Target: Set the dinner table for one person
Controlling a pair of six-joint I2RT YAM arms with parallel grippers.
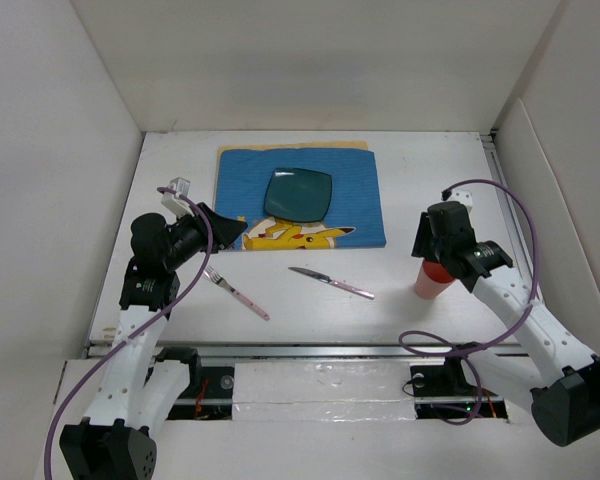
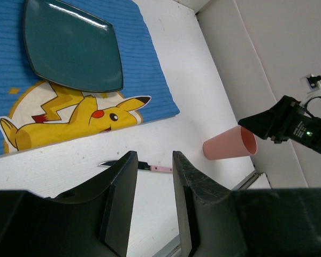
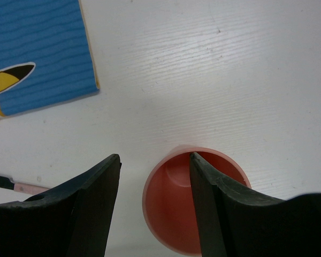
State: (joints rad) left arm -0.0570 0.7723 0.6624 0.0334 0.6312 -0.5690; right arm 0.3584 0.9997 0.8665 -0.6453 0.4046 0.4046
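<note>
The white dinner table (image 1: 430, 180) holds a blue placemat (image 1: 350, 200) with a teal square plate (image 1: 298, 192) on it. A pink-handled fork (image 1: 235, 291) lies at front left and a pink-handled knife (image 1: 330, 282) lies in the middle. A pink cup (image 1: 430, 284) stands upright at the right. My right gripper (image 3: 154, 158) is open over the cup (image 3: 171, 209), with one finger inside the rim and the other outside it. My left gripper (image 2: 154, 155) is open and empty, above the table near the placemat's front left corner. The fork does not show in the left wrist view.
White walls close in the table on the left, back and right. A metal rail (image 1: 310, 352) runs along the near edge by the arm bases. In the left wrist view the knife (image 2: 160, 168) lies beyond the fingers and the cup (image 2: 230, 144) stands further right.
</note>
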